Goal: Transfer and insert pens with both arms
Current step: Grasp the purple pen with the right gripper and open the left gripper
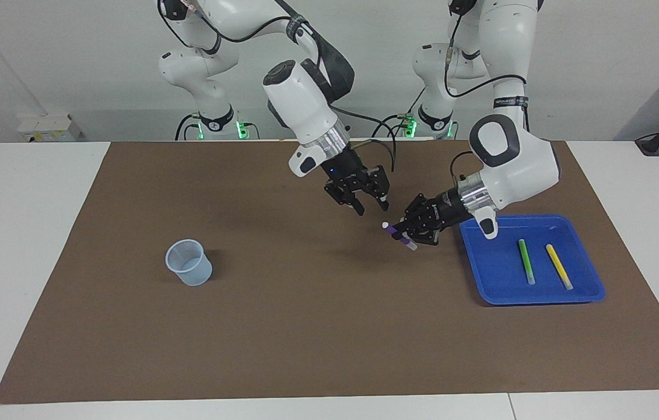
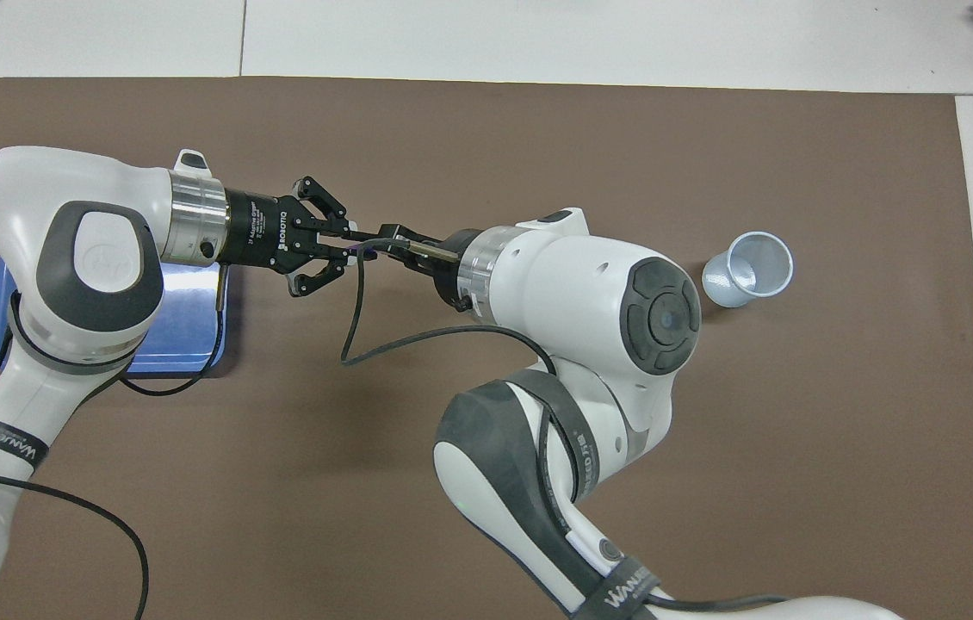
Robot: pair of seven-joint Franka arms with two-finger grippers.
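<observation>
Cup (image 1: 189, 262), pale and translucent, stands upright on the brown mat (image 1: 306, 326) toward the right arm's end of the counter (image 1: 14, 245). Over the mat's middle hangs the right gripper (image 1: 371, 207), fingers spread and holding nothing, just above the purple pen (image 1: 398, 235). The left gripper (image 1: 410, 234) is clamped on that pen and holds it tilted in the air, its whitish cap end up toward the right gripper. In the blue tray (image 1: 481, 274) lie the green pen (image 1: 526, 261) and the yellow pen (image 1: 558, 266), side by side, apart.
</observation>
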